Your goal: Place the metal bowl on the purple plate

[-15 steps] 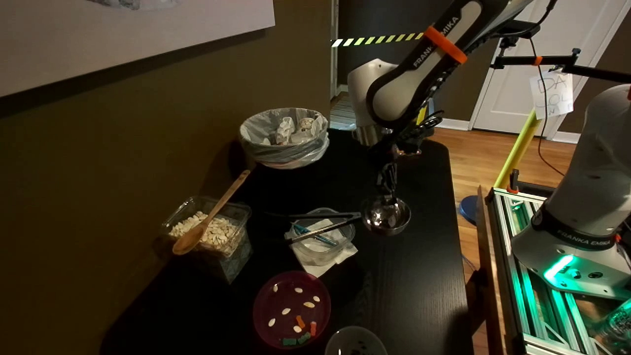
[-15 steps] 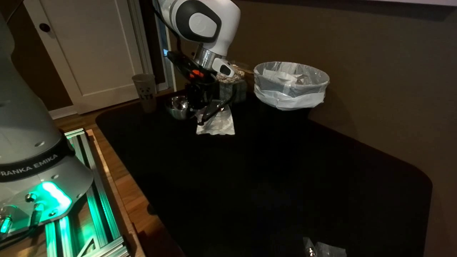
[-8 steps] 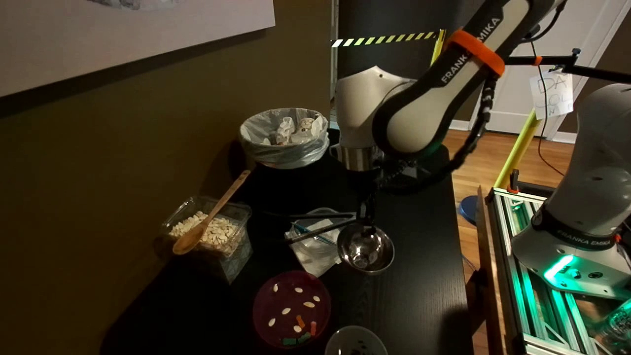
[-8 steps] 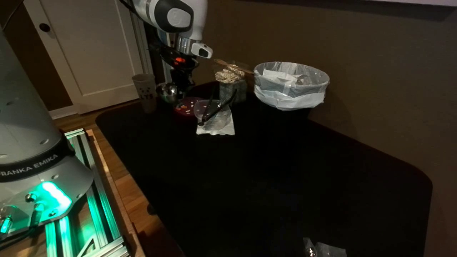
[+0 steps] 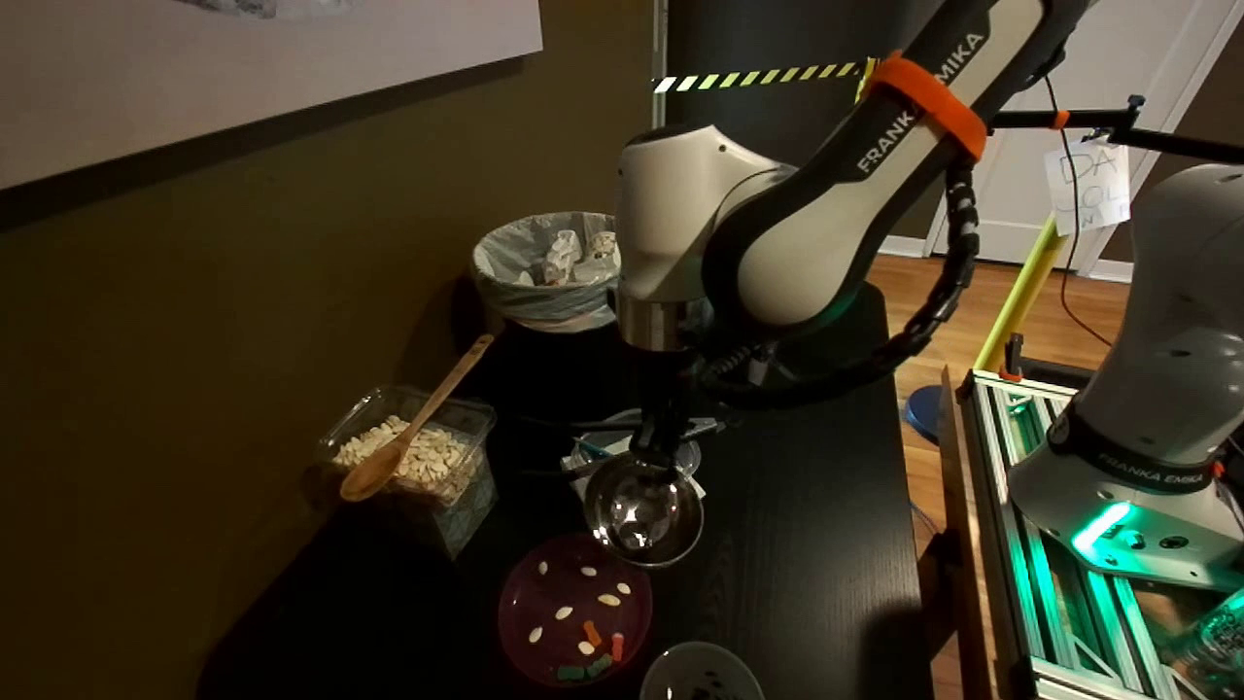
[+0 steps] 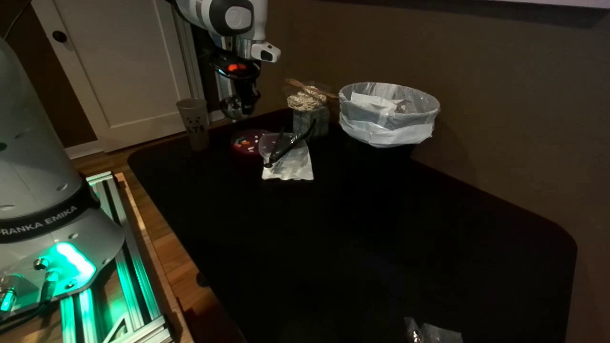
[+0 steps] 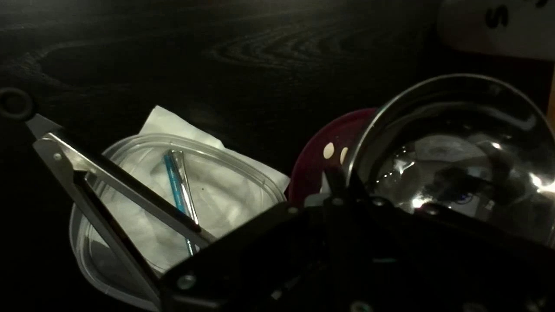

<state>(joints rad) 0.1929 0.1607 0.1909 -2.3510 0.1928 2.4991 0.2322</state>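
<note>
The small shiny metal bowl hangs tilted in the air from my gripper, which is shut on its rim. The bowl also shows in an exterior view and fills the right of the wrist view, where the fingertips pinch its near rim. The purple plate lies on the table with white seeds and several orange and green pieces on it. The plate also shows in an exterior view, below the raised bowl. In the wrist view the bowl and gripper partly hide the plate.
A clear container on a white napkin stands beside the plate, with tongs across it. A cup stands near the plate. A seed box with a wooden spoon and a lined bin are along the wall.
The gripper has carried the metal bowl from beyond the clear container toward the purple plate, and has raised it higher above the table. The plate and other objects have not moved.
</note>
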